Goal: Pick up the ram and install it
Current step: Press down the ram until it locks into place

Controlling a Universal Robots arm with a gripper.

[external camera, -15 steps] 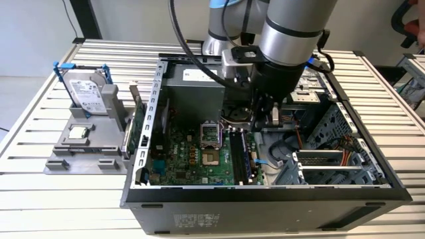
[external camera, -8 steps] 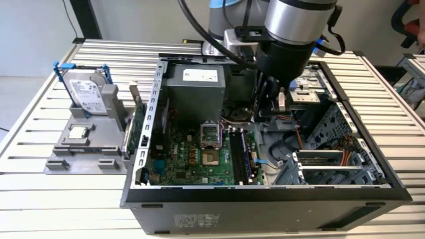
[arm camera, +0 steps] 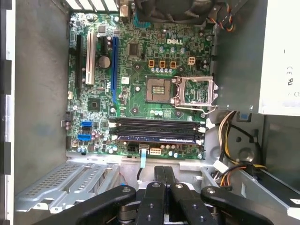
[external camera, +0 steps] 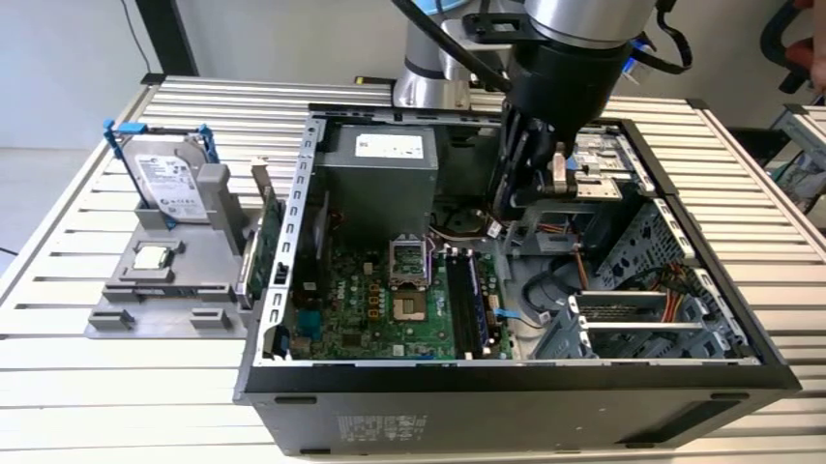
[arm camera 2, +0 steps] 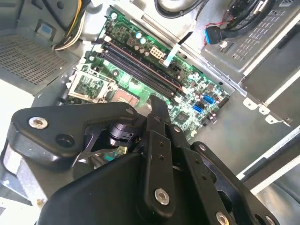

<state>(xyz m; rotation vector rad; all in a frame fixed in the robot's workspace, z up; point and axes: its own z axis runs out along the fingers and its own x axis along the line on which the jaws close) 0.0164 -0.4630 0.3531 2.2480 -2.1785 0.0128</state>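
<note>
While the gripper (arm camera: 164,176) hangs clenched and empty above the motherboard (arm camera: 140,75), the ram (arm camera: 157,138) sits in its slot. Risk: uneven seating could leave one latch unlocked.

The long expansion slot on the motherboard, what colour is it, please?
Blue, clearest in the first wrist view: the long expansion slot.

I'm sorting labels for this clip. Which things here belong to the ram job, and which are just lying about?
Belong to the job:
ram, apparently standing in a motherboard slot
gripper, jaws together, near it

Just lying about:
hard drive
expansion card
processor chip
All three sit on the grey holder beside the case.
</note>
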